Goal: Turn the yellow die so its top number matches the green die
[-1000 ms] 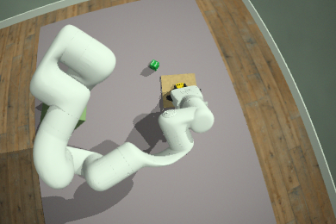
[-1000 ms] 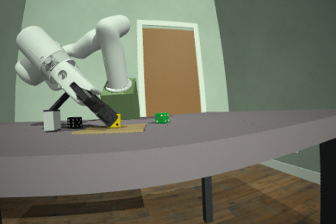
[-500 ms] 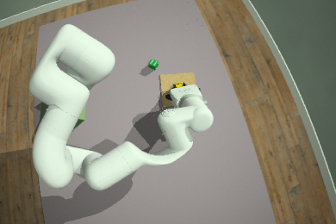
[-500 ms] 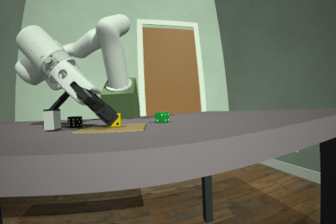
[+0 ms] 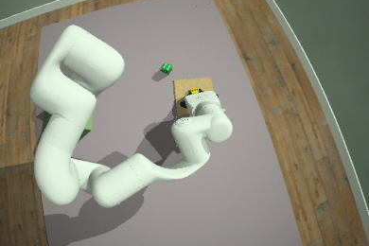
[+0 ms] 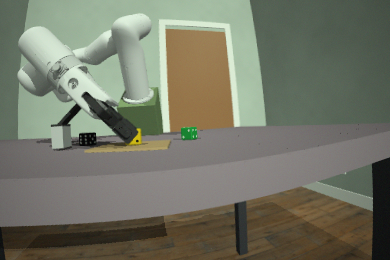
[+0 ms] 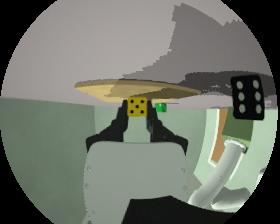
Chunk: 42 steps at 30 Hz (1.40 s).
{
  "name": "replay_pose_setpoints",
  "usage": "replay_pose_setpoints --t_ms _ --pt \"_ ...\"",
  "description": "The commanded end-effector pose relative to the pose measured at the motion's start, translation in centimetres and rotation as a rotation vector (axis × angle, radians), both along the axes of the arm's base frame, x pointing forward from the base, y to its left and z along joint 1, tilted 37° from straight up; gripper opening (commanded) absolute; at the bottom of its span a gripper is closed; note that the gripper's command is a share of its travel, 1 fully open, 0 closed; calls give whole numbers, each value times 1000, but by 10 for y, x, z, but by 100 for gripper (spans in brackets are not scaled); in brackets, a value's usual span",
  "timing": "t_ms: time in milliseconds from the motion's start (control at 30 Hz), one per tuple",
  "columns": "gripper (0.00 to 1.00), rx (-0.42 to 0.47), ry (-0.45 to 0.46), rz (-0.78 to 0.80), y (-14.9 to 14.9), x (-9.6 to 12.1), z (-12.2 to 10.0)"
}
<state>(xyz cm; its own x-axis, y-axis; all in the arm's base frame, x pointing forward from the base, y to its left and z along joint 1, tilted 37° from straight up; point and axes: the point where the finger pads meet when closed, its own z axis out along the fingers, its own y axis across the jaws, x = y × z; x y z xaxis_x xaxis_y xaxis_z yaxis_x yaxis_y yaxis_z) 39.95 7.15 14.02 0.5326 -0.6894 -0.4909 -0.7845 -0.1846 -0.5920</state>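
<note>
Yellow die [image 7: 138,106] pinched in end effector [image 7: 138,122], flat on mat [image 6: 150,145]; top no. unreadable.

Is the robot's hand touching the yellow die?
Touching. In the wrist view the hand has its fingers pressed on both sides of the yellow die.

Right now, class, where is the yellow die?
In the exterior view the yellow die sits flat on the tan mat, clamped in the gripper, left of the green die and right of the black die.
</note>
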Motion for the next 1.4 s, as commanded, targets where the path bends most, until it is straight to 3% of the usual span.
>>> replay_pose_setpoints --t_ms 0,633,667,1367 --pt "27 -1 -2 0 0 0 1" --pt "47 -1 -2 0 0 0 1" --pt "69 -1 -2 0 0 0 1" --pt "69 -1 -2 0 0 -1 2"
